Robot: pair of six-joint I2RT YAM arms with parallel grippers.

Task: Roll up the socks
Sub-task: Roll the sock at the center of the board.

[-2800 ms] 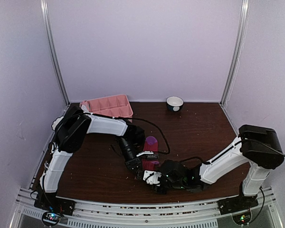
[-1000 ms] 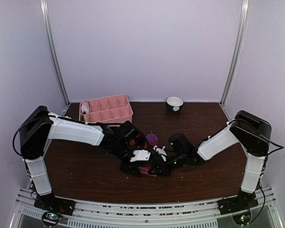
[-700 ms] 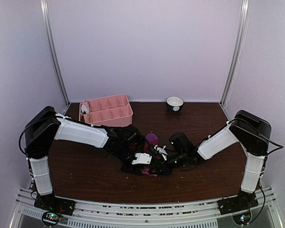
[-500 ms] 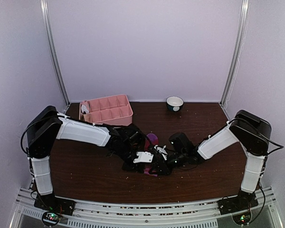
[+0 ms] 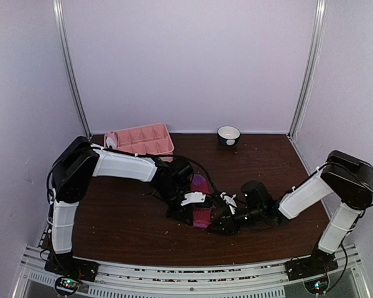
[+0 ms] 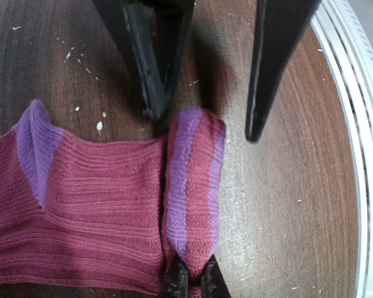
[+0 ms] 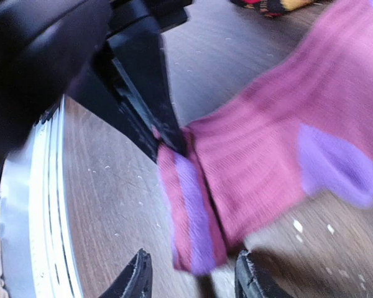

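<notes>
Left end effector (image 6: 189, 282): closed, pinching the folded cuff (image 6: 193, 180) of the pink sock (image 6: 93, 198) at the fold's near end.
Right end effector (image 7: 193, 279): jaws apart, its tips straddling the far end of that same fold and facing the left one; it does not appear to clamp anything.
Sock position: flat on the table (image 6: 286, 205), mid-table between the two arms.
Long axis: the unrolled length runs off the fold toward the far side of the table, to the purple patch, so a roll would likely travel that way.
Nearer arm: both are at the fold, but only the left holds it.
Left arm (image 5: 121, 166): reaches low across from its side, wrist bent down.
Right arm (image 5: 304, 194): stretched low toward centre.
Black argyle sock (image 7: 267, 5): well apart.
</notes>
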